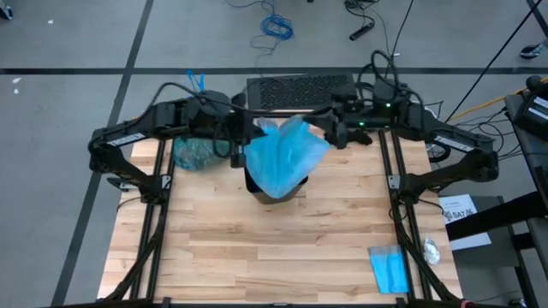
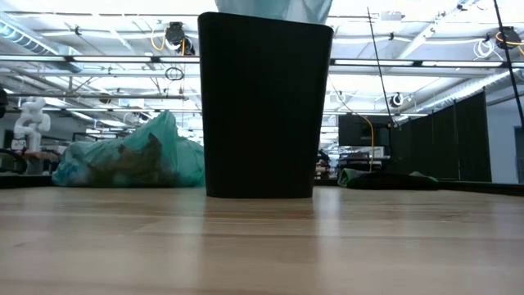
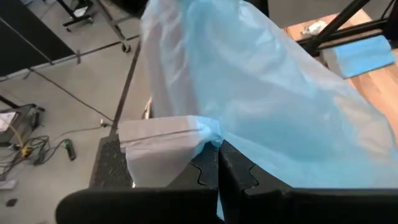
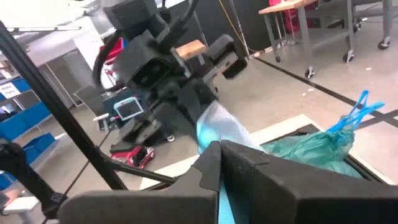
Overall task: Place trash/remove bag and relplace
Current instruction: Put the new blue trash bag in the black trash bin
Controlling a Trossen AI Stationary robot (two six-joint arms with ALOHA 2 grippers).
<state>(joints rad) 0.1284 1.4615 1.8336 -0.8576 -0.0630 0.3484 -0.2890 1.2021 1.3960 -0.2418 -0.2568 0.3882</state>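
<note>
With the left gripper (image 3: 217, 163) and right gripper (image 4: 219, 163) clamped on the sky-blue bag (image 1: 282, 154), we risk tearing it or tipping the bin (image 2: 264, 106) at 12 o'clock.

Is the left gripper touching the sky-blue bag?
Touching. In the left wrist view the left gripper is shut on the sky-blue bag's edge.

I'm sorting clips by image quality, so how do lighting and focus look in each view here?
High view: even light, sharp. Low view: bright ceiling lights silhouette the black bin. Left wrist view: the pale blue bag fills the frame, soft. Right wrist view: other arm blurred.
</note>
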